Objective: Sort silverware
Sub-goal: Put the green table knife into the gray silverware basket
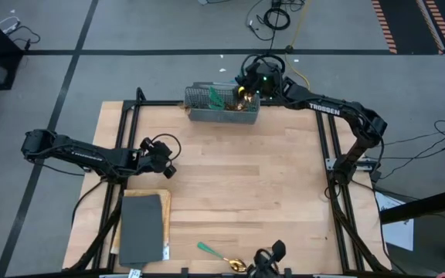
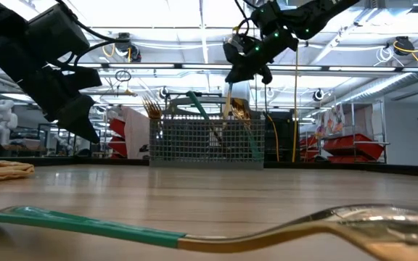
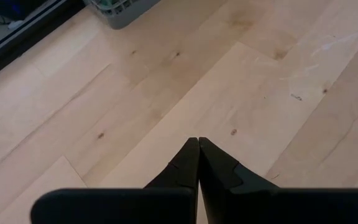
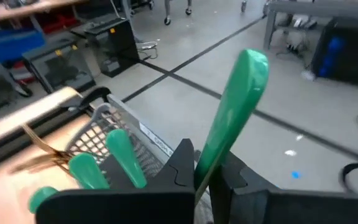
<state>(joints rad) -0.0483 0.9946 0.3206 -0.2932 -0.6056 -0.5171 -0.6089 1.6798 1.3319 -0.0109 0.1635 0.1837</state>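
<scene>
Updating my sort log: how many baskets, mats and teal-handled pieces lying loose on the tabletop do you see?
Wire basket: 1
Grey mat: 1
Loose teal-handled piece: 1
Total: 3
Not counted: held piece in the right hand, over the basket.

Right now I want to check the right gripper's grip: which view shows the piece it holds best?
The right wrist view: the green handle rises clamped between the right gripper's fingers. The low view shows its gold end hanging over the basket. The high view barely shows it; the left wrist view doesn't.
</scene>
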